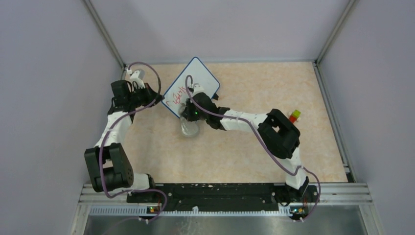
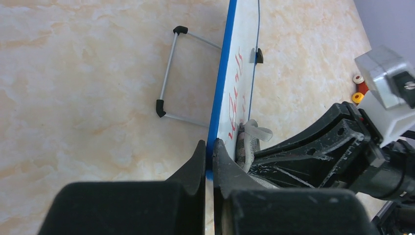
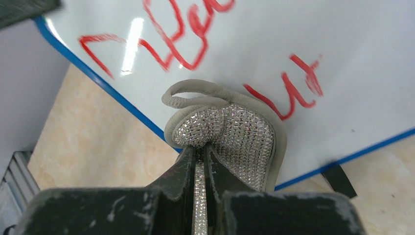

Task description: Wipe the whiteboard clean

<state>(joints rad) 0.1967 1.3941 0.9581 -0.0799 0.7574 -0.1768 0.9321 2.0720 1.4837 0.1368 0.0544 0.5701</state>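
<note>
Your whiteboard [image 1: 198,78] stands propped near the far edge of the table [image 1: 274,88], left of the middle, leaning back on its wire stand [image 2: 169,73]. Your left tool [image 2: 209,147] is clamped on the blue rim [image 2: 222,73] at the side of the board nearest the table's left edge, one finger on each face, so the board is braced. Your right tool [image 3: 200,152] is clamped on the eraser pad [image 3: 240,137]. The pad appears to lie against the white surface just above the bottom rim, below most of the red writing [image 3: 191,29].

The step in hand, as I judge it, is the wipe itself. Press the pad flat rather than on its edge, and sweep up and across the strokes in overlapping passes. None of the lettering in view looks smeared. Push only as hard as the left grip can resist. The board is thin and rests on a slim stand, so a heavy push could tip it backward or twist it between the fingers. Watch that the two tools do not crowd each other low on the board.

The board is smooth, glossy and rigid, with rounded corners and a small black foot [image 3: 337,178] under the rim. The pad is a soft grey oval with a raised lip, a cord-like loop [image 3: 195,95] at its top, and a back of glittering, knitted metallic mesh. The table is a matt, marbled beige sheet.
</note>
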